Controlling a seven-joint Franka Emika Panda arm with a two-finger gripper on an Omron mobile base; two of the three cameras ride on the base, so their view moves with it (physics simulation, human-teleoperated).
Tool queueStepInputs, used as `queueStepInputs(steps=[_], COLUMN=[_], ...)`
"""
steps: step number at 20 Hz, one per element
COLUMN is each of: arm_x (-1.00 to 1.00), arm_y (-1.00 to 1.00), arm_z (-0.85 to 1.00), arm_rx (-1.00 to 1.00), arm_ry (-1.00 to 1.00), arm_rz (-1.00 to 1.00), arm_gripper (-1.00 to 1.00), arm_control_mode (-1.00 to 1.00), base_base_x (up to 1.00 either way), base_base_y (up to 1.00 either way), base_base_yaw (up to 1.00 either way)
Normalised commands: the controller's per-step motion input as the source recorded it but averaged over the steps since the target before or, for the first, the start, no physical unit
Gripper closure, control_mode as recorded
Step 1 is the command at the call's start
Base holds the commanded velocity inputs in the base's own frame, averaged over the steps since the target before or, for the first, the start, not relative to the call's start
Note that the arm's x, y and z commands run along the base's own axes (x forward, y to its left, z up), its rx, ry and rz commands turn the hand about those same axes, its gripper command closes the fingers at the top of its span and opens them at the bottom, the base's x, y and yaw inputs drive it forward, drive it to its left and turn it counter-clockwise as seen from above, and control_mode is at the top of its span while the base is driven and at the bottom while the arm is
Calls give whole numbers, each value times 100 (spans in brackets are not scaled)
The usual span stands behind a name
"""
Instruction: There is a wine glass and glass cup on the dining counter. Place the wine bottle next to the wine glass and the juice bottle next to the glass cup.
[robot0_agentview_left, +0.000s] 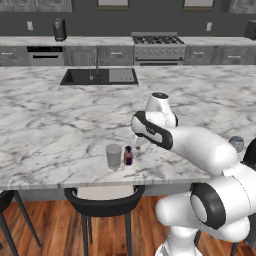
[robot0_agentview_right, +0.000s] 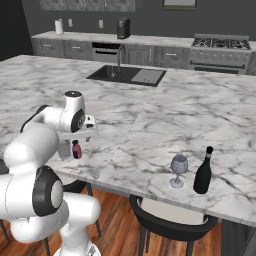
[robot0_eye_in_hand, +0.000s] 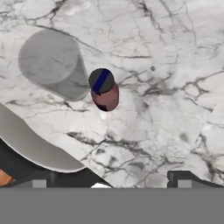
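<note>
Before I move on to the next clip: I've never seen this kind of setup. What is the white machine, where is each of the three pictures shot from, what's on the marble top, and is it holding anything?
The white machine is a robot arm on a driving base, in a computer-rendered kitchen. Two pictures come from cameras on the base, behind the arm to its left and right. The third looks down from the hand itself. On the dining counter the glass cup and the tiny purple juice bottle stand side by side near the front edge. Further along, the wine glass stands beside the dark wine bottle. The gripper hangs open above the juice bottle, holding nothing.
</note>
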Motion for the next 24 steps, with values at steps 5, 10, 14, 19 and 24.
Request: queueStepInputs(steps=[5,10,14,19,24], arm_x=[-48,-51,-57,-58,-55], arm_y=[-29,-26,-22,-19,-22], arm_z=[13,8,0,-1,-2], arm_rx=[0,0,1,1,6], arm_ry=[0,3,1,0,0], arm_rz=[-16,-17,-17,-18,-19], arm_gripper=[-100,-100,-100,-100,-100], arm_control_mode=[-100,-100,-100,-100,-100], base_base_x=[0,0,0,0,0], base_base_y=[0,0,0,0,0], base_base_yaw=[0,0,0,0,0])
